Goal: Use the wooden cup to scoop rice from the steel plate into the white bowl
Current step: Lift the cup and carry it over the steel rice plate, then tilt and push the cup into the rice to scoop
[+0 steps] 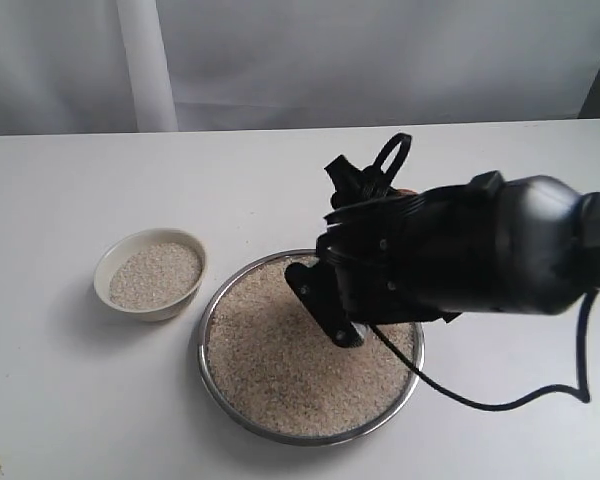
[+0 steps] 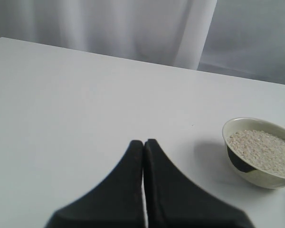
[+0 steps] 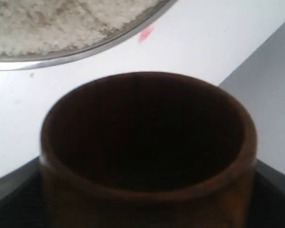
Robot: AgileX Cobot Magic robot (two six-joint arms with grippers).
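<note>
Right hand (image 1: 332, 312) clasps the empty wooden cup (image 3: 147, 142) over the steel plate (image 1: 212, 372); left hand (image 2: 143, 156) pinched closed, empty.

wooden cup (image 3: 147, 142) base cut off, steel plate (image 1: 201, 350) far rim behind right arm (image 1: 480, 260)

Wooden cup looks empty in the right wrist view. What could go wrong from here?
1. Rice fills the steel plate nearly to its rim; digging the wooden cup in near the edge may push grains onto the table.
2. The white bowl is small and already holds rice, so a fast tip could spill past it.
</note>
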